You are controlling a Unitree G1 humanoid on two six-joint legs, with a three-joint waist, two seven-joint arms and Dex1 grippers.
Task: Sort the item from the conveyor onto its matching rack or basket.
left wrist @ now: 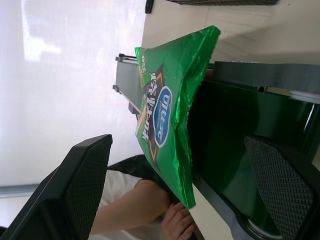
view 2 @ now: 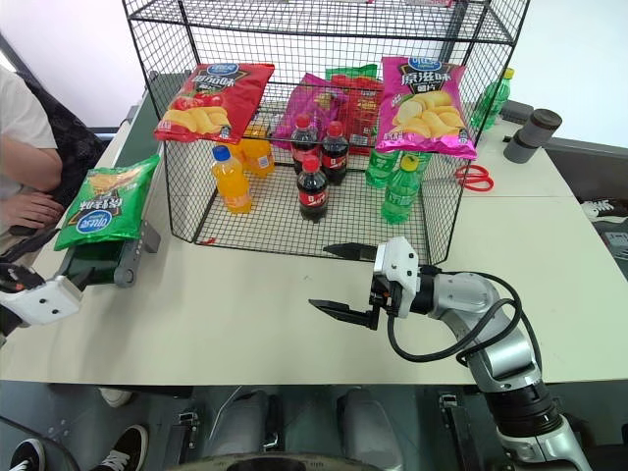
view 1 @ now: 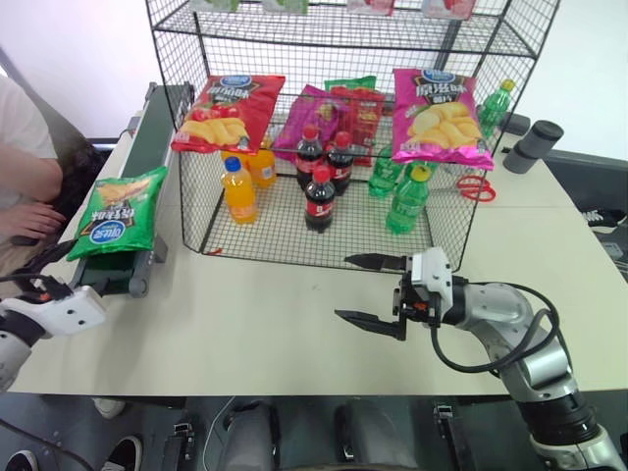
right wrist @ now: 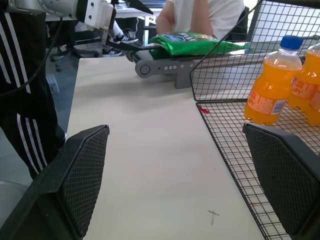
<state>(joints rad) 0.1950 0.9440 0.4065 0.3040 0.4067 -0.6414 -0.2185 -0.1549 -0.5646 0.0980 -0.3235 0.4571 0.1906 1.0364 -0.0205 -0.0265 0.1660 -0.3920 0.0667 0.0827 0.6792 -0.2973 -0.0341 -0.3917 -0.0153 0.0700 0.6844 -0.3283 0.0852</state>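
Green crisp bag (view 1: 120, 213) at the conveyor's (view 1: 147, 132) near end looks light, slippery, crushable; pinch its edge. Both grippers, left (view 1: 41, 265) and right (view 1: 374, 289), gape wide, empty.

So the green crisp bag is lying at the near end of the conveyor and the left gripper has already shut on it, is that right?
Not quite. The green crisp bag does lie at the near end of the conveyor, but the left gripper is open, not shut on it. The left wrist view shows its fingers spread wide on either side of the bag, with nothing held.
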